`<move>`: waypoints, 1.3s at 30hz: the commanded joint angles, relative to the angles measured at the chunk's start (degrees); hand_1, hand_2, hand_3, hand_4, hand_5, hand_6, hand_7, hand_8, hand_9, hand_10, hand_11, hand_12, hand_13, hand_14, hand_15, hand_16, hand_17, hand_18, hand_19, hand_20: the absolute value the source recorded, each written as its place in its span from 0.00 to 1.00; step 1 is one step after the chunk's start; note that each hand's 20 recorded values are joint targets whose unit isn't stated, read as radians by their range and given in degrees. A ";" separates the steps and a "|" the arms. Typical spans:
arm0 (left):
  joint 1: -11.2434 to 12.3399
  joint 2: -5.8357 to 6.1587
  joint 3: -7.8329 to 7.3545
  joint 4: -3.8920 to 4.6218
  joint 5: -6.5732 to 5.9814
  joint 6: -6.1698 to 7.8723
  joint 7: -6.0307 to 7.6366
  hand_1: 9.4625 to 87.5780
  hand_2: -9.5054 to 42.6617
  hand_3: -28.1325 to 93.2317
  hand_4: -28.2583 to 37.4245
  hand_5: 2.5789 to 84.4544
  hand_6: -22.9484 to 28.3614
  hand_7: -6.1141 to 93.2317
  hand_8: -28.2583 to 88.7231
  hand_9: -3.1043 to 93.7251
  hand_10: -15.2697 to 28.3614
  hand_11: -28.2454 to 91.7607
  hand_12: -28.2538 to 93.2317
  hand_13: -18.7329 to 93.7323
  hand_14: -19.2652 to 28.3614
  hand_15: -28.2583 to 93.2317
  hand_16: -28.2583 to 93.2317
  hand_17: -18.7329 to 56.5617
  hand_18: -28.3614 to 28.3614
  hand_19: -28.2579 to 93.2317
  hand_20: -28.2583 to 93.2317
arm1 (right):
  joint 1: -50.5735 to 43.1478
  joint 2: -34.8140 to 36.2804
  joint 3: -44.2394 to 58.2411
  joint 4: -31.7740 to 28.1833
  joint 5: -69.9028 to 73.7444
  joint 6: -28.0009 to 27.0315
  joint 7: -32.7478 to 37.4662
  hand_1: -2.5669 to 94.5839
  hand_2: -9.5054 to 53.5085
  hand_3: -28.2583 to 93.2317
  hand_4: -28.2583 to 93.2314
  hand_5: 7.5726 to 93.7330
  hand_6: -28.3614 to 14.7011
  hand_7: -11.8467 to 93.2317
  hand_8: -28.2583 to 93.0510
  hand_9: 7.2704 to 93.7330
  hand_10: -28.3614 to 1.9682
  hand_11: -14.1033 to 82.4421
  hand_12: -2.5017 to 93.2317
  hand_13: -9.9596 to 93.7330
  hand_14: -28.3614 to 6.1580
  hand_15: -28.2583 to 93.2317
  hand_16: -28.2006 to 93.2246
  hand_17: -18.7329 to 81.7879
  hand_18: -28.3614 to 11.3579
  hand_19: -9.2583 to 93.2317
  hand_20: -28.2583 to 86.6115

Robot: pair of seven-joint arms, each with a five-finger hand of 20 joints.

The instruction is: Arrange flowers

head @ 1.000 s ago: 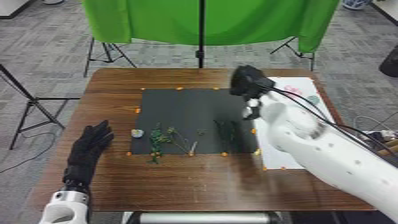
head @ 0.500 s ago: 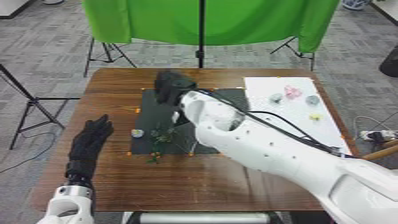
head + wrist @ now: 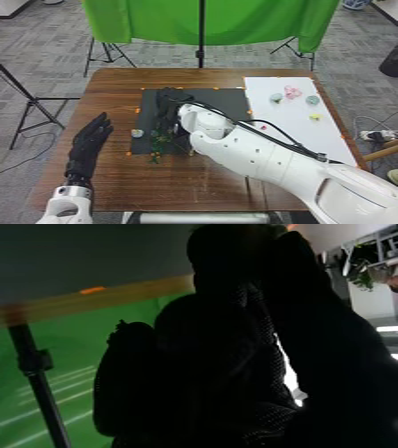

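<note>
In the head view, my right hand [image 3: 169, 106] is over the left part of the dark mat [image 3: 222, 96], just beyond the green leafy stems [image 3: 158, 145]. Its glove [image 3: 222, 359] is very dark in the right wrist view, and whether it holds anything is hidden. My left hand [image 3: 87, 142] is held up left of the mat with straight fingers. On the white sheet [image 3: 302, 137] lie a pink flower [image 3: 293, 92], two pale blue-green ones [image 3: 276, 97], a yellow one [image 3: 314, 117] and a small red piece [image 3: 263, 127].
A small bluish-white piece [image 3: 137, 133] is at the mat's left edge. Orange markers dot the borders of mat and sheet. My right forearm crosses the mat's near right part and the table [image 3: 195, 185]. A green cloth [image 3: 258, 22] hangs beyond the far edge.
My right hand has swung left from the white sheet to the mat's left part, then come a little nearer. The flowers on the sheet are now uncovered, while the arm covers more of the mat.
</note>
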 commanded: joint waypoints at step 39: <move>3.67 -2.37 -2.36 -0.73 0.44 -1.40 -1.77 0.30 0.04 0.72 0.12 0.39 0.53 0.14 0.20 0.38 0.59 0.32 0.34 0.40 0.71 0.35 0.27 0.28 0.78 0.28 0.38 | -30.07 39.18 45.78 -36.64 -0.50 -2.45 13.12 0.38 0.00 0.74 0.11 0.68 0.64 0.24 0.17 0.82 0.46 0.37 0.27 0.96 0.70 0.64 0.52 0.82 0.45 1.00 0.64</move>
